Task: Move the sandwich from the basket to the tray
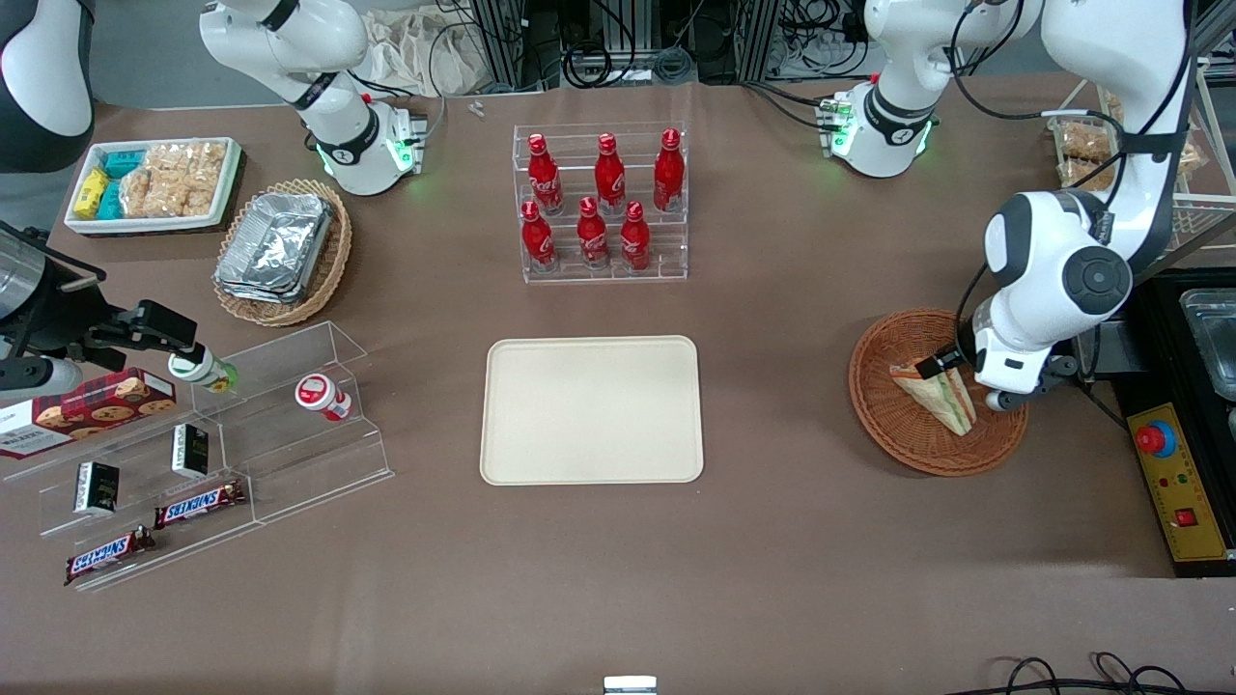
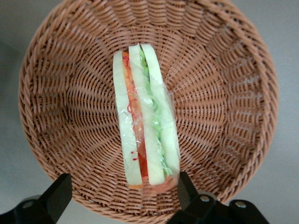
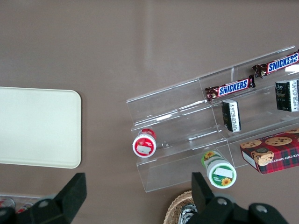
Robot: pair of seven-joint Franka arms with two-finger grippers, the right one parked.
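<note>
The sandwich [image 1: 939, 390], a wedge of pale bread with green and orange-red layers in clear wrap, lies in the round reddish-brown basket [image 1: 893, 434] toward the working arm's end of the table. My left gripper [image 1: 969, 384] hangs low over the basket, open, its fingers on either side of the sandwich. In the left wrist view the sandwich [image 2: 145, 122] lies across the basket's floor [image 2: 70, 102]. The gripper [image 2: 122, 184] straddles one end of it. One finger [image 2: 185, 185] is at the wrap's edge, the other [image 2: 60, 191] stands well apart. The cream tray [image 1: 591, 409] lies bare at the table's middle.
A clear rack of red bottles [image 1: 601, 203] stands farther from the front camera than the tray. A black unit with a yellow control box [image 1: 1173, 483] sits beside the basket at the table's end. Clear shelves of snacks [image 1: 203, 454], an oval basket of foil containers [image 1: 280, 249] and a white snack bin [image 1: 154, 183] lie toward the parked arm's end.
</note>
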